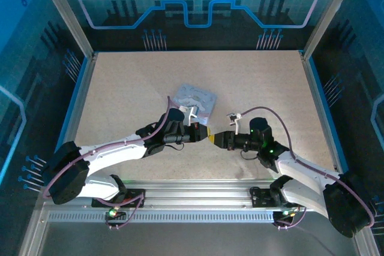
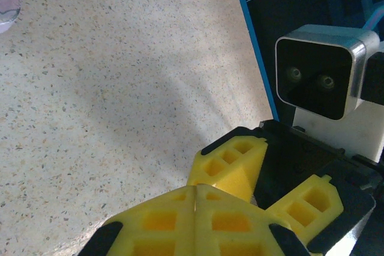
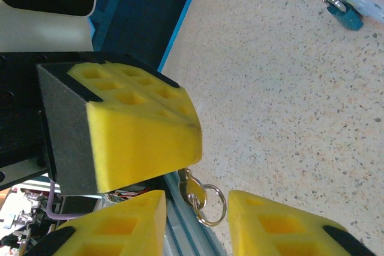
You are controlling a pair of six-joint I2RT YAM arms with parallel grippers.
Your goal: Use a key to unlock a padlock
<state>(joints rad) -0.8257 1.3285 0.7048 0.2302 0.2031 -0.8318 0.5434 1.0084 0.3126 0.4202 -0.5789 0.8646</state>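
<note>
One key on ring, clenched in left gripper; right gripper released, fingers flanking ring; one padlock at tin box edge, mid-table.

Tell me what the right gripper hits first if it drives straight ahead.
Probably the key, dangling from the tip of the shut left gripper, close ahead of the right gripper, whose jaws stand open. Depth is hard to judge.

Speckled tabletop, blue circuit-print walls
</note>
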